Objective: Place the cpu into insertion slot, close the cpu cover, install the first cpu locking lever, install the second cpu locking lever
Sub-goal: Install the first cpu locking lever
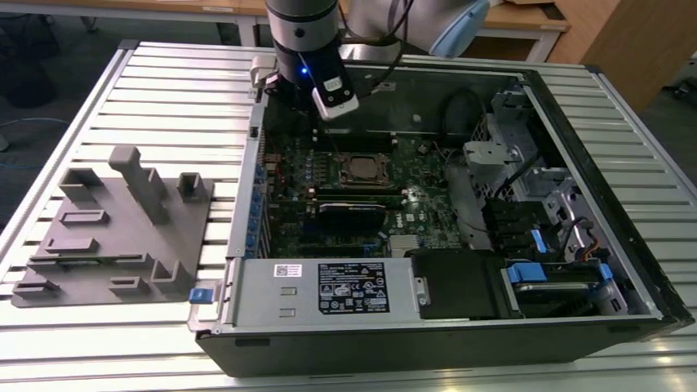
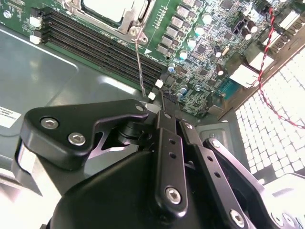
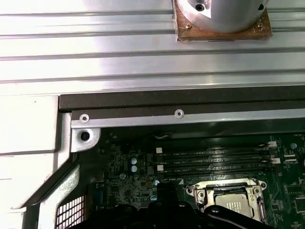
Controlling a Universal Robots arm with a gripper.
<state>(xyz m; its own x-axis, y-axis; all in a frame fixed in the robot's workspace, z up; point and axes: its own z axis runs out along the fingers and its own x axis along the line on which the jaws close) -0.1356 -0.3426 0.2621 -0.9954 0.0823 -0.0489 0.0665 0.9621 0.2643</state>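
The cpu lies pale and flat in the insertion slot on the green board. The silvery cpu cover frames the cpu and looks folded down around it. A thin locking lever runs as a wire rod from the socket's corner towards my gripper. My black fingers meet at their tips, shut, just beside the rod's free end; I cannot tell whether they touch it. In the exterior view my gripper hangs over the board's far left part, behind the socket.
The open computer case lies on a slatted aluminium table. Black memory slots run beside the socket. A red-and-black cable hangs near the case's perforated wall. A grey fixture plate sits to the exterior view's left.
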